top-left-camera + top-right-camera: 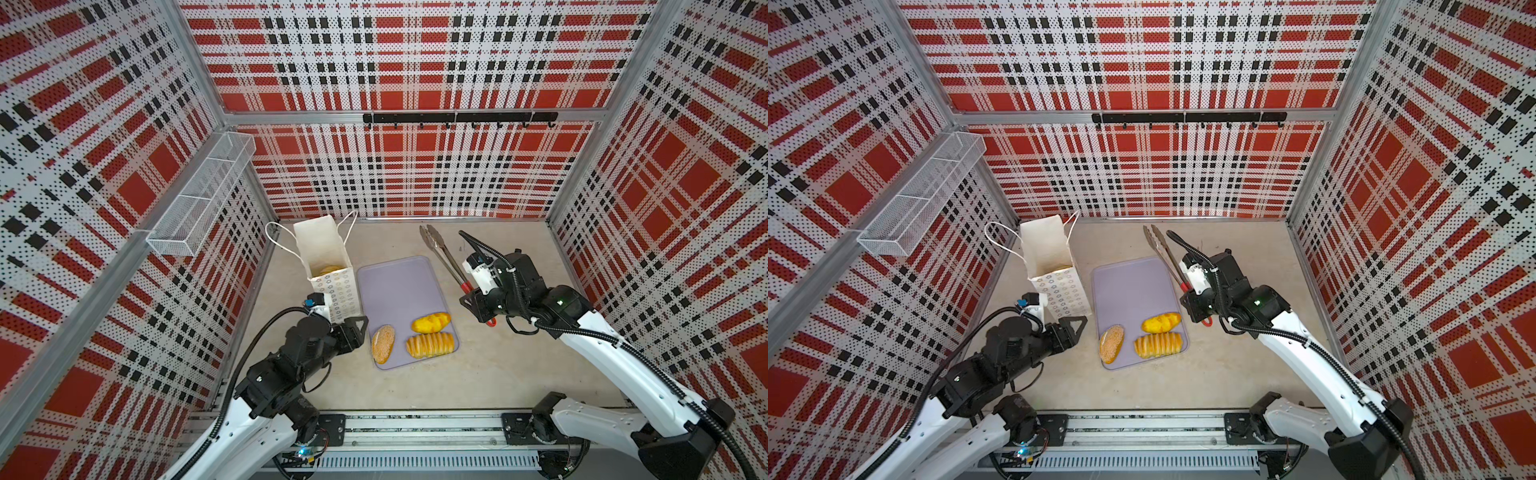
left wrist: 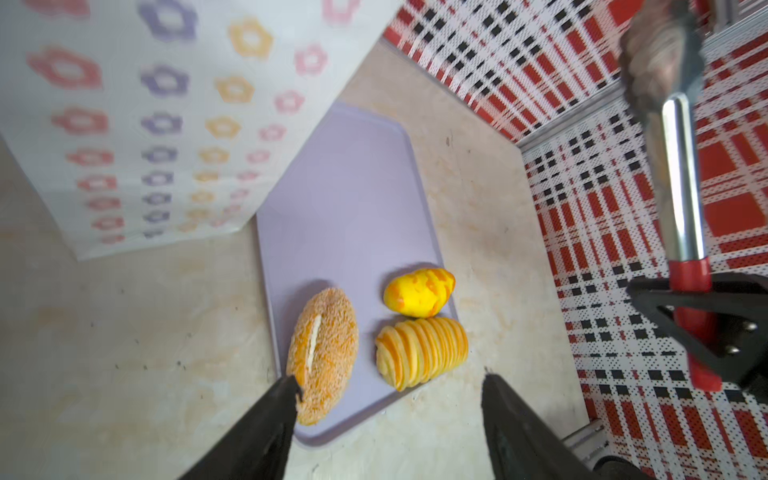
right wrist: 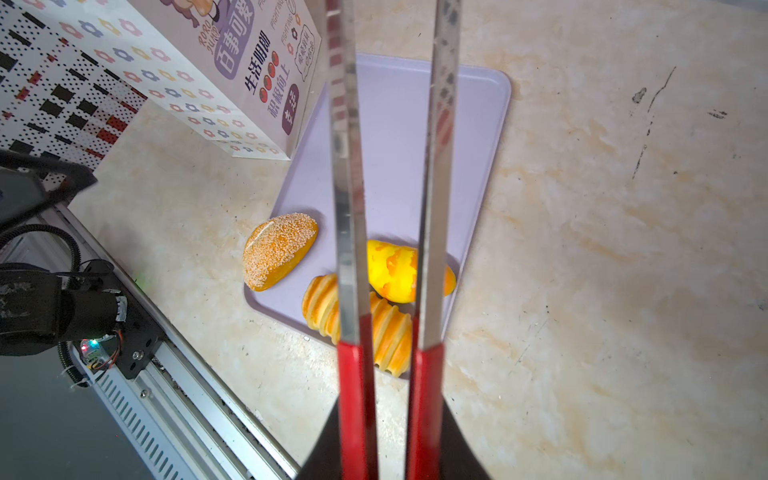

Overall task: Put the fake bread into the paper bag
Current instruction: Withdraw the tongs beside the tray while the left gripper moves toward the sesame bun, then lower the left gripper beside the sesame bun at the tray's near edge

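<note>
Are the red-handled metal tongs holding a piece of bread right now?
No, the red-handled metal tongs have nothing between their tips in a top view.

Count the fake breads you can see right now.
4. Three lie at the near end of the purple tray: a seeded brown oval, a yellow bun, a ridged loaf. A fourth bread shows inside the paper bag; more may be hidden under it.

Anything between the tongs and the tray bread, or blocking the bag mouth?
Nothing visible: tongs in the right gripper hang raised by the tray; seeded oval, ridged loaf and yellow bun lie uncovered; paper bag mouth is open, left gripper is raised beside it.
</note>
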Tool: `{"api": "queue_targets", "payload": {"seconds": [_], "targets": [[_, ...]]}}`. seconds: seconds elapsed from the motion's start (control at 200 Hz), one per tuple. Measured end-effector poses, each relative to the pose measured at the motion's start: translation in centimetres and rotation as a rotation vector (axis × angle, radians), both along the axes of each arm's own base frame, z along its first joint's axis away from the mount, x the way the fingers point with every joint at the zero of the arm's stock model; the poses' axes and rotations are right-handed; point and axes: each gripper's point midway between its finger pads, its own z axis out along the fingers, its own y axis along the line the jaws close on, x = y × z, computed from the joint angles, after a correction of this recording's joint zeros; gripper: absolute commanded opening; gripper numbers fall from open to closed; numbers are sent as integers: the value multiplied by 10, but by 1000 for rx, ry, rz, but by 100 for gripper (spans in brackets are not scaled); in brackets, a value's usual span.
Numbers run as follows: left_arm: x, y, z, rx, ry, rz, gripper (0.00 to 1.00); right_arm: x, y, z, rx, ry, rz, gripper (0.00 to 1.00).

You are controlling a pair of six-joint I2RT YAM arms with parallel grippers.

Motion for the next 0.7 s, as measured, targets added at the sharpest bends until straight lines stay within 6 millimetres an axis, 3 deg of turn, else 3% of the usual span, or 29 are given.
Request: {"api": "queue_targets", "payload": {"seconds": [0.115,0.316,0.541,0.696], "targets": [[-5,-9,-24,27,77,22,71,0,-5,-7,2,18,-9,23],[-7,-10,-63,66,191,104,58,-3,-10,-20,3,58,-8,23],[-24,-11,-103,87,291,124,48,-3,-11,-22,16,73,-5,23],[-32,-7,-125,86,331,144,34,-3,-11,-22,25,76,1,23]]}}
